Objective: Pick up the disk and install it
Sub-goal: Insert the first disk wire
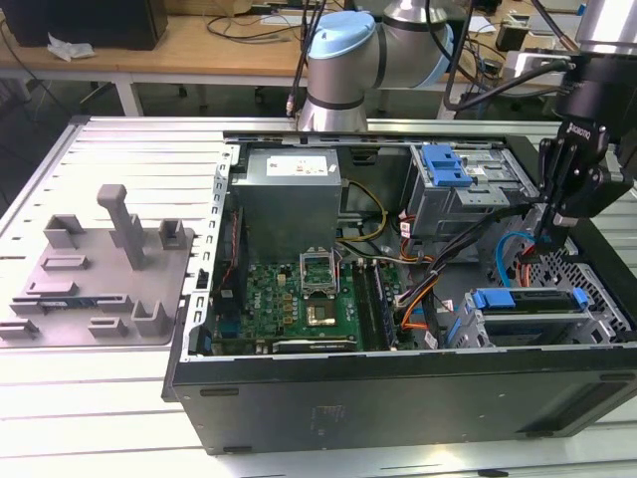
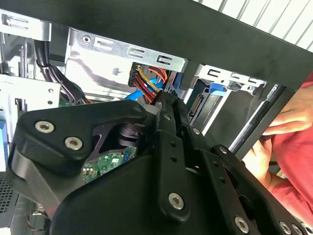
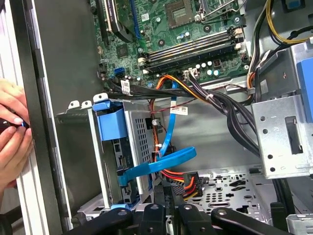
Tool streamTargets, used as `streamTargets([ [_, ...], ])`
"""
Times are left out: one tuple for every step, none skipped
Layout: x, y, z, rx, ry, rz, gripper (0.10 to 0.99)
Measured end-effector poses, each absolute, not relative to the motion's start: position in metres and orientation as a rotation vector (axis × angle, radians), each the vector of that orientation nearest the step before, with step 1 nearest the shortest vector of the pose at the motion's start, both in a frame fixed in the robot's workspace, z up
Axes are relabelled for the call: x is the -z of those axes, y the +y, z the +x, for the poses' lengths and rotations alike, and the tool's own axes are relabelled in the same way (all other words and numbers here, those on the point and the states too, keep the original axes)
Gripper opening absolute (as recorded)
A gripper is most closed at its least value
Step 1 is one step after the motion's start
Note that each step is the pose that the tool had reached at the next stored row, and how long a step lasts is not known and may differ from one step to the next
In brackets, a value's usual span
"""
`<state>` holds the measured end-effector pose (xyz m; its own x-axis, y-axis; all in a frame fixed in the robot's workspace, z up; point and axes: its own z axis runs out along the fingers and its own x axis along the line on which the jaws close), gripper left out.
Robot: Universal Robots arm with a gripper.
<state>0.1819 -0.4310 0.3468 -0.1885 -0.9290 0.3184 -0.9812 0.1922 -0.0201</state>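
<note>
We see the gripper (image 1: 544,239) hanging at a slight tilt from the arm's wrist. Its fingers are closed on something thin, with the tips just beside the drive cage (image 1: 600,317). The disk (image 1: 528,299) sits inside that cage, blue carrier uppermost.

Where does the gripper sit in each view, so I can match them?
Exterior view: the gripper, at the exterior view's right, reaching into the open case.
Second wrist view: gripper in the foreground, pointing at the orange-red wires.
First wrist view: gripper beside those wires.
Shared landmark: the orange-red wires.
</note>
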Motion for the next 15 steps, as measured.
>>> streamTargets([
  [-0.347, -0.431, 0.182, -0.322, -2.232, 1.831, 0.169],
  [-0.347, -0.431, 0.182, -0.320, -2.233, 1.832, 0.169],
  [-0.347, -0.432, 0.182, -0.318, -2.233, 1.833, 0.169],
  [-0.347, -0.432, 0.182, -0.317, -2.234, 1.834, 0.169],
  [-0.347, -0.434, 0.182, -0.312, -2.238, 1.836, 0.169],
  [-0.348, -0.435, 0.182, -0.305, -2.243, 1.840, 0.169],
  [-0.349, -0.437, 0.182, -0.299, -2.247, 1.844, 0.169],
  [-0.350, -0.438, 0.182, -0.296, -2.249, 1.845, 0.169],
  [-0.350, -0.441, 0.181, -0.295, -2.250, 1.846, 0.169],
  [-0.351, -0.443, 0.181, -0.294, -2.251, 1.847, 0.169],
  [-0.351, -0.444, 0.181, -0.294, -2.251, 1.847, 0.169],
  [-0.351, -0.445, 0.181, -0.292, -2.253, 1.848, 0.169],
  [-0.352, -0.447, 0.180, -0.285, -2.259, 1.853, 0.169],
  [-0.353, -0.448, 0.180, -0.280, -2.264, 1.857, 0.169],
  [-0.353, -0.450, 0.179, -0.271, -2.271, 1.862, 0.169],
])
